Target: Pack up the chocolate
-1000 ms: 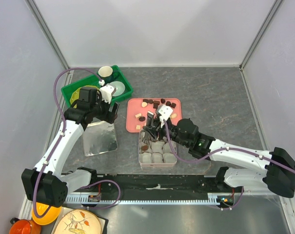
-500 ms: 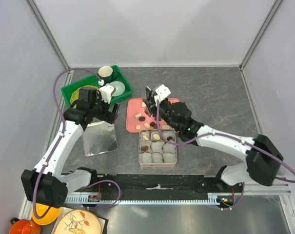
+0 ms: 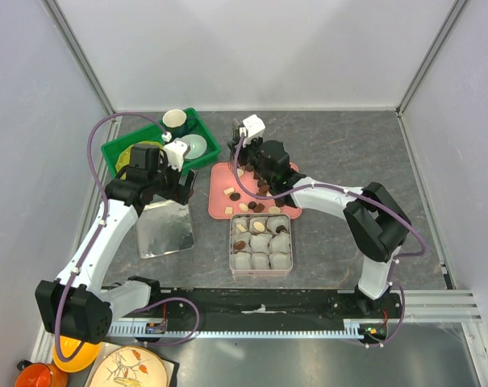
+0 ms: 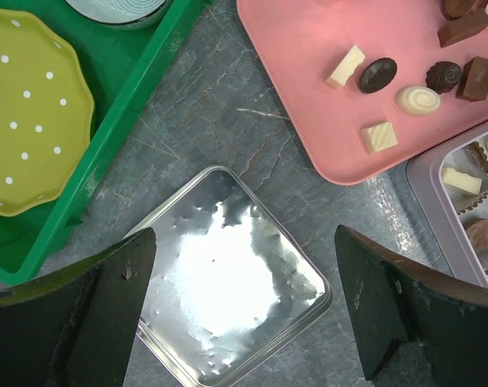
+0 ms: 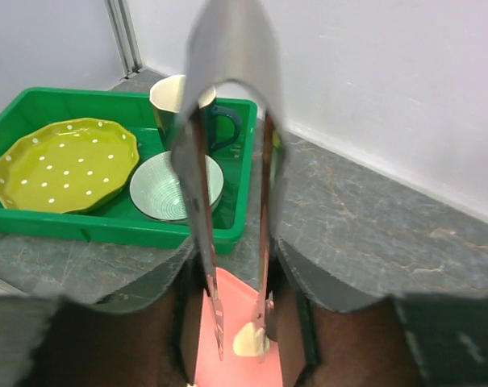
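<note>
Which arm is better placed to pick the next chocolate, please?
Right: its end effector holds tongs, tips at a white chocolate on the pink tray; the left end effector hovers open over the tin lid.

I see a grey worktop [image 4: 219, 121] that looks like dull stone with thin pale veins. The flat lid [image 4: 227, 298] lying on it is shiny metal, a bit bumpy and bright like a mirror. The pink tray [image 4: 308, 48] is smooth, dull plastic. The green crate [image 4: 155, 64] is hard plastic with a slight shine. The yellow plate [image 4: 26, 105] looks smooth and glazed. The dark chocolate [image 4: 378, 74] is glossy. The tongs [image 5: 227, 72] are polished metal. The left end effector [image 4: 244, 282] has dull, dark fingers [image 4: 106, 314].
</note>
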You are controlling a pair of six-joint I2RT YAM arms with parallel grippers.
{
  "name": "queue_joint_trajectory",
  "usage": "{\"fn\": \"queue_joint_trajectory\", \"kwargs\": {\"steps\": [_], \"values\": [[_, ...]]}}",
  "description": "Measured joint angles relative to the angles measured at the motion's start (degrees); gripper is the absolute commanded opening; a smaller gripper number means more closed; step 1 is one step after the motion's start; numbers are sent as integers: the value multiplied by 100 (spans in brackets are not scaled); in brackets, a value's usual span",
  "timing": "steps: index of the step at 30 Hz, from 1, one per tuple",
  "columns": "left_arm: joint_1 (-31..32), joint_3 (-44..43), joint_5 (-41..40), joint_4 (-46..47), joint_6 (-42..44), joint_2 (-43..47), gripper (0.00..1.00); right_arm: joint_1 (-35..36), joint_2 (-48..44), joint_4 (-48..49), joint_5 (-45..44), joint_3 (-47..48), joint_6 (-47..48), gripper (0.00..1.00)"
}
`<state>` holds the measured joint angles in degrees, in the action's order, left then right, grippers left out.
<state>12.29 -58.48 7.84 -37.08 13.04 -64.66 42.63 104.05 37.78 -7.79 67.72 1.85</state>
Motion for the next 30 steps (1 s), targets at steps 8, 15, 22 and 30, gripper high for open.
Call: {"fn": "queue_joint_trajectory", "kwargs": {"steps": [8, 15, 22, 30], "values": [[-7, 28, -17, 0, 4, 0, 98, -94, 457, 114, 44, 96, -192, 48], [-7, 50, -20, 0, 9, 0, 98, -140, 553, 162, 48, 101, -271, 48], [-7, 66, -20, 0, 13, 0, 98, -173, 557, 164, 59, 101, -267, 48], [-7, 72, -17, 0, 13, 0, 98, -195, 625, 157, 57, 199, -120, 48]]}}
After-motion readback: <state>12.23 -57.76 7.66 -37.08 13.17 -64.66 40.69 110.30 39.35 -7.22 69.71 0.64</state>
